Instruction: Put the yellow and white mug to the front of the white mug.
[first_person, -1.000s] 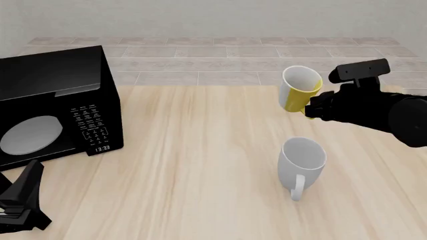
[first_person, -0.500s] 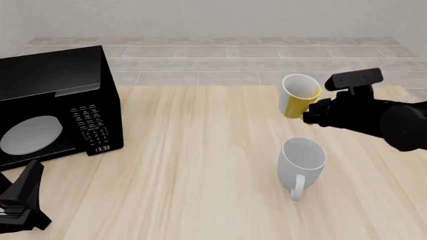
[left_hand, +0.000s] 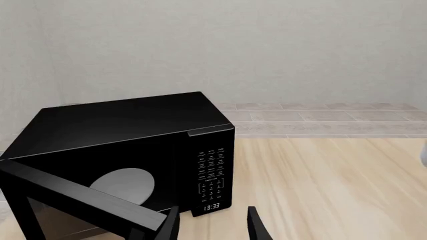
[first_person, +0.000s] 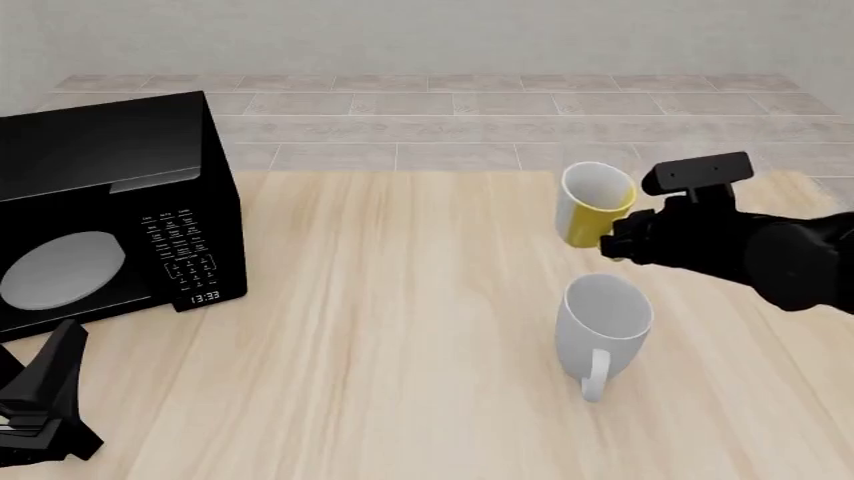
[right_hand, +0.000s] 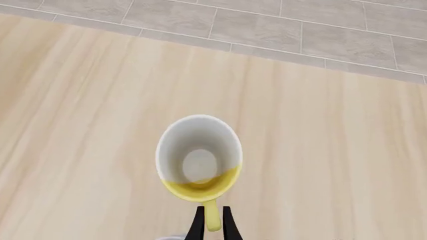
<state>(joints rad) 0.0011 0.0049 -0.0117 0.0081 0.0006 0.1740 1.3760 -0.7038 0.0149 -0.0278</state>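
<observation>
The right gripper (right_hand: 212, 223) has its two thin fingers pinched close on the yellow handle of the yellow and white mug (right_hand: 199, 159), so the mug hangs straight ahead of the jaws with its open mouth turned up and toward the wrist camera, its white inside and a yellow crescent of wall showing. In the front view the mug (first_person: 593, 206) sits at the tip of the right gripper (first_person: 617, 240), upright with a slight lean; whether its base touches the wooden table (first_person: 387, 330) cannot be told. The white mug (first_person: 605, 322) stands nearer the camera than the carried mug, almost directly in line with it, its loop handle pointing toward the camera. The carried mug is thus on the far side of the white one, close but apart, and judged from the task it is already about where it belongs, so lowering and letting go looks like the step in hand. The right arm reaches in from the right, stretched low across the table. The left gripper (left_hand: 213, 226) rests far off beside the black microwave (first_person: 107, 210), fingers apart and empty.
</observation>
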